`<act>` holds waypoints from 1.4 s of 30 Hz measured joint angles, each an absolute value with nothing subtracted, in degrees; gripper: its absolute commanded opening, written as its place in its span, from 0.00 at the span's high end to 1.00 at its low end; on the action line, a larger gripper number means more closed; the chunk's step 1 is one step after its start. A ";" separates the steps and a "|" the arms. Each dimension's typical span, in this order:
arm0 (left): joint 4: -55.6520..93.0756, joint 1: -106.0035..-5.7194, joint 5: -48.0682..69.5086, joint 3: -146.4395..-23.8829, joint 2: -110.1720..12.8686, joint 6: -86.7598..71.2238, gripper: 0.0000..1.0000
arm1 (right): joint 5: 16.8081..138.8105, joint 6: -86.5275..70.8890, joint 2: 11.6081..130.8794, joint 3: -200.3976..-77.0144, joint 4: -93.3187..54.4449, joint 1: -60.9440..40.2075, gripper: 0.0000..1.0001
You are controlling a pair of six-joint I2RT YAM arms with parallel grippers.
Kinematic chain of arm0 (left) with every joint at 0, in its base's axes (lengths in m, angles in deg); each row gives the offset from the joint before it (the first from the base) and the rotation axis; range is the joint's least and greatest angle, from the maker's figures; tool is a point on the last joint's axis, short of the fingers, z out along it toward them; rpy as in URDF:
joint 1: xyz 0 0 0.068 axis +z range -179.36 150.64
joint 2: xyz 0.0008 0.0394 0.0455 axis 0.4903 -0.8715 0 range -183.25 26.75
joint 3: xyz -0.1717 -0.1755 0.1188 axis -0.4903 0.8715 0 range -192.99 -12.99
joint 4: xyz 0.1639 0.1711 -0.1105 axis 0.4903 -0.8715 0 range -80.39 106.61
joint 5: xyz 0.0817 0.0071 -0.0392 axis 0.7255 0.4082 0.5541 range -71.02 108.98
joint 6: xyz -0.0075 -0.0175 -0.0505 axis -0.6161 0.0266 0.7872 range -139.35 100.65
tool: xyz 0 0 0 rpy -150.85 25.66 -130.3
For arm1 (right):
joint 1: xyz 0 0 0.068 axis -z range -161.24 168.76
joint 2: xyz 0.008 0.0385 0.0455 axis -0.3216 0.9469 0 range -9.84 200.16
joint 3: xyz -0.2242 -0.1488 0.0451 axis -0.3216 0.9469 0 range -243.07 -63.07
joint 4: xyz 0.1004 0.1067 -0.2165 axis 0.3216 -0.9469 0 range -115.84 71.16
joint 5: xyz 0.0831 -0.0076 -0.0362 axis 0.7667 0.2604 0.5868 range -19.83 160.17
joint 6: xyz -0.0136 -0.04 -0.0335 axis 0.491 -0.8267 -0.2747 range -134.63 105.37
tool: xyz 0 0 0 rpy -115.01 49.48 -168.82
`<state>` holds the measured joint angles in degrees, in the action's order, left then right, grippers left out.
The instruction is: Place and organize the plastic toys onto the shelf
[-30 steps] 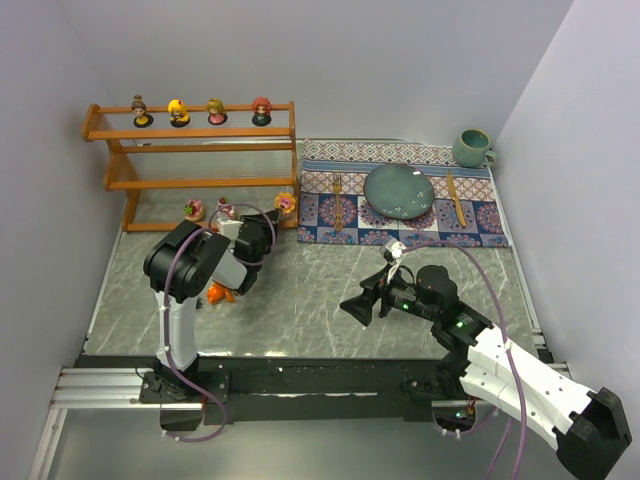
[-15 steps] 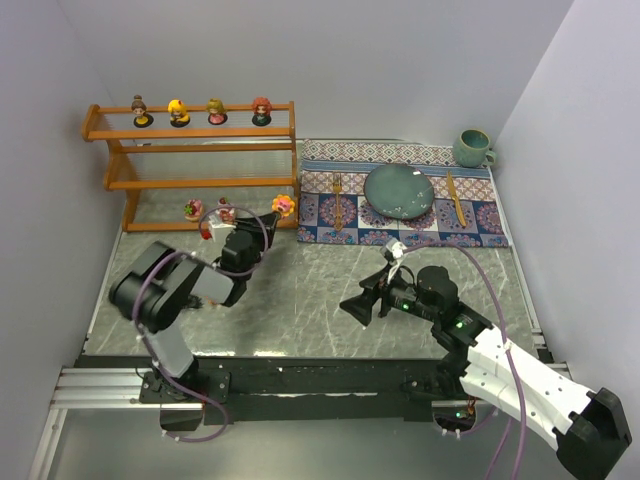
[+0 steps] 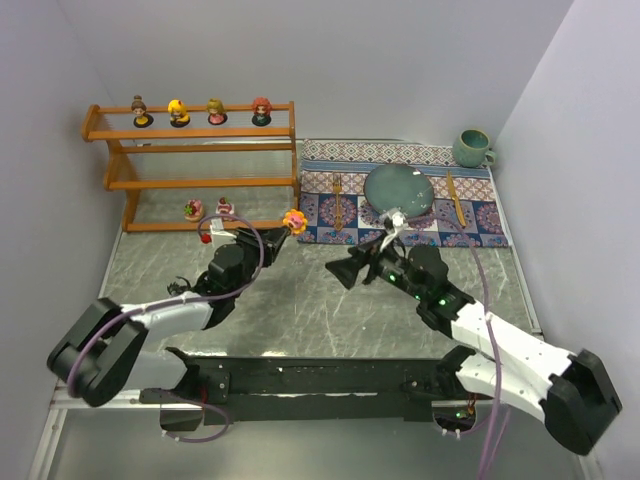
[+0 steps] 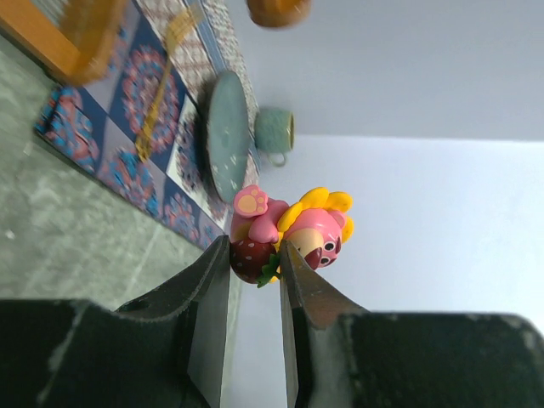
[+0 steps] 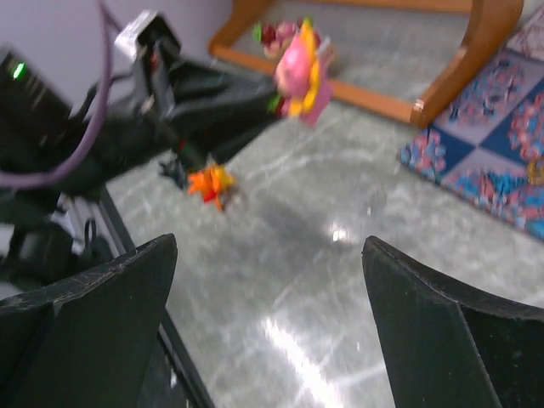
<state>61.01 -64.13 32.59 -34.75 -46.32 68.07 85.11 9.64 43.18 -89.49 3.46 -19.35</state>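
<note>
The shelf [image 3: 200, 183] stands at the far left, with four dolls on its top tier, the leftmost doll [image 3: 140, 110] near the end rail. Two small pink toys [image 3: 193, 209] rest on the bottom tier. My left gripper [image 4: 255, 257] is shut on the strawberry base of a pink and yellow toy [image 4: 299, 228], held in the air just right of the shelf's foot [image 3: 294, 222]. My right gripper [image 3: 340, 273] hangs open and empty a short way to its right [image 5: 265, 246]. An orange toy [image 5: 208, 183] and a dark one [image 5: 174, 170] lie on the table under the left arm.
A patterned placemat [image 3: 480, 215] at the back right carries a teal plate [image 3: 398, 190], a fork [image 3: 337, 200] and a knife [image 3: 455, 198]. A teal mug [image 3: 472, 148] stands behind it. White walls close in both sides.
My left arm has risen and stretched forward, carrying the pink and yellow toy slightly right and nearer. My right gripper has moved forward and left, towards that toy.
</note>
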 measured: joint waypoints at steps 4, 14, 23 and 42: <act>57.75 -65.28 31.32 -34.75 -42.30 67.92 0.89 | 84.06 11.34 49.69 -93.03 8.75 -19.35 0.05; 53.32 -68.30 29.16 -34.75 -39.68 67.94 0.88 | 85.37 13.29 60.77 -99.58 16.14 -19.35 0.11; 52.29 -69.50 28.87 -34.77 -39.66 67.96 0.87 | 87.64 14.73 66.35 -99.85 19.18 -19.50 0.20; 51.04 -69.81 29.88 -35.58 -38.63 68.09 0.82 | 90.38 14.73 73.14 -99.82 24.93 -19.57 0.82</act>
<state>51.04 -69.81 29.88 -35.58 -38.63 68.09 90.38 14.73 73.14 -99.82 24.93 -19.57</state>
